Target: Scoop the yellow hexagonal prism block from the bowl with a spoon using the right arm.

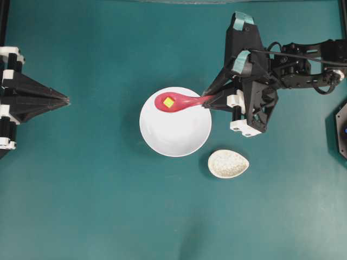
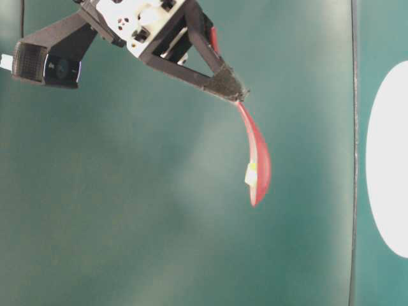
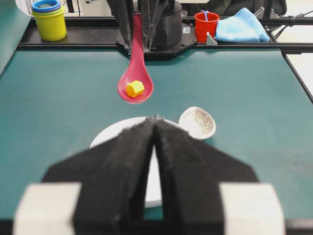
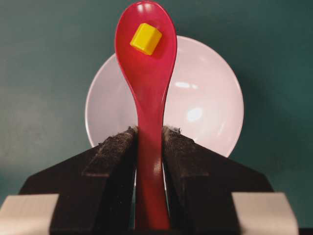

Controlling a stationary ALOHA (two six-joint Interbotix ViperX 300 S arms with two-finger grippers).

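Observation:
The white bowl (image 1: 179,135) sits mid-table and looks empty. My right gripper (image 1: 209,101) is shut on the handle of the pink-red spoon (image 1: 190,101) and holds it in the air over the bowl's upper left part. The yellow hexagonal prism block (image 1: 168,102) lies in the spoon's head. The right wrist view shows the block (image 4: 145,38) in the spoon (image 4: 146,98) above the bowl (image 4: 205,107), with the jaws tight on the handle (image 4: 149,129). My left gripper (image 1: 68,99) is shut and empty at the left edge, far from the bowl.
A speckled beige spoon rest (image 1: 228,163) lies just right of and below the bowl. In the left wrist view a yellow cup stack (image 3: 49,19), a red cup (image 3: 205,25) and a blue cloth (image 3: 242,27) stand behind the table's far edge.

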